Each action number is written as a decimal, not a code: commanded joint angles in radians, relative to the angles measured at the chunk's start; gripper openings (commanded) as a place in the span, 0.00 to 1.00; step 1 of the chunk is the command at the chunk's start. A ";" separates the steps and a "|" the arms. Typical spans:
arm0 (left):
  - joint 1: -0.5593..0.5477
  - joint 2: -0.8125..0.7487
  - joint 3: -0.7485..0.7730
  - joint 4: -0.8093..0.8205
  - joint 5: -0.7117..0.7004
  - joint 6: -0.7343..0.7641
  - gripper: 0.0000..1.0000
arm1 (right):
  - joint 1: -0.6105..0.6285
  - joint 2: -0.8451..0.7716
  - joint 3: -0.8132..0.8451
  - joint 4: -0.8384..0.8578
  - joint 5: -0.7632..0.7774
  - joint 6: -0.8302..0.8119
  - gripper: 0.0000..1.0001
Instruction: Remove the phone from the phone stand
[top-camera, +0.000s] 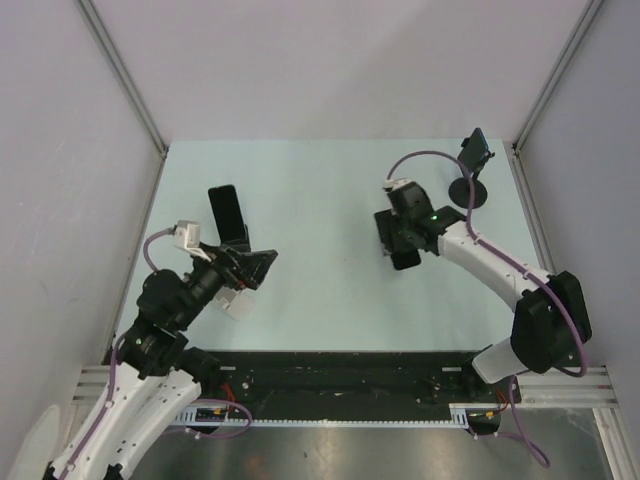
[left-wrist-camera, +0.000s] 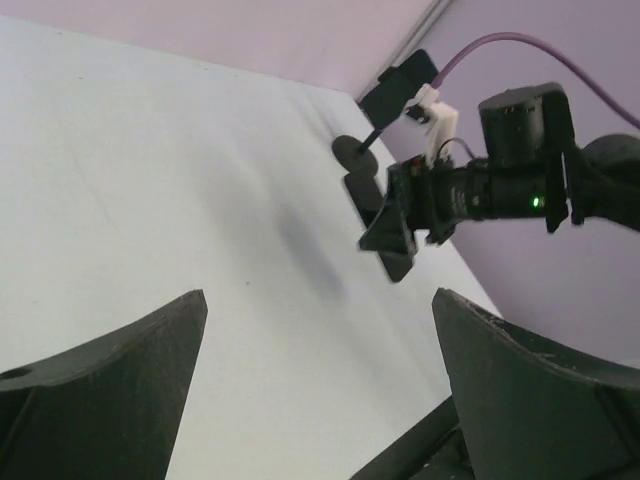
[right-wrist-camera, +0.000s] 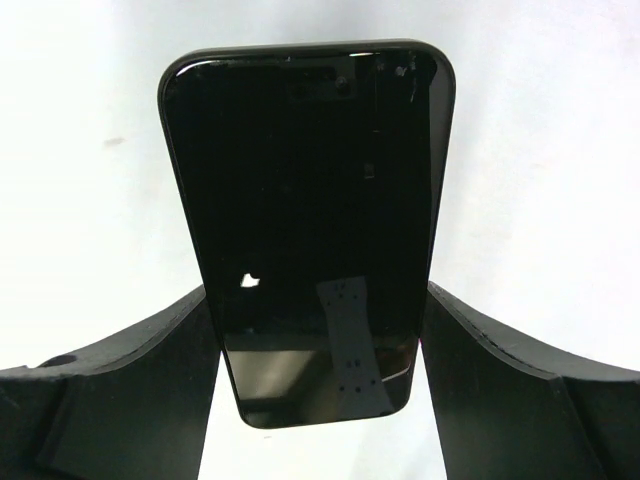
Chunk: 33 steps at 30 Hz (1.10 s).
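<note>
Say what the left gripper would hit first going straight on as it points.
Likely the bare table, since the left gripper angles down toward it. Farther along is the right gripper around a phone; depth is unclear.

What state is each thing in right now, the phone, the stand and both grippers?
phone: off the stand, clamped in the right gripper.
phone stand: upright at the back, cradle empty.
left gripper: open, holding nothing.
right gripper: shut on the phone.
black slab: beside the left gripper, loose on the table.
</note>
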 joint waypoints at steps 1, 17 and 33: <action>-0.004 -0.087 -0.025 -0.098 -0.113 0.126 1.00 | -0.210 -0.026 -0.016 -0.030 0.023 -0.052 0.12; -0.004 -0.170 -0.037 -0.189 -0.170 0.184 1.00 | -0.602 0.255 -0.079 0.127 -0.227 -0.196 0.28; -0.005 -0.161 -0.043 -0.209 -0.199 0.167 1.00 | -0.579 0.330 -0.105 0.118 -0.204 -0.264 0.91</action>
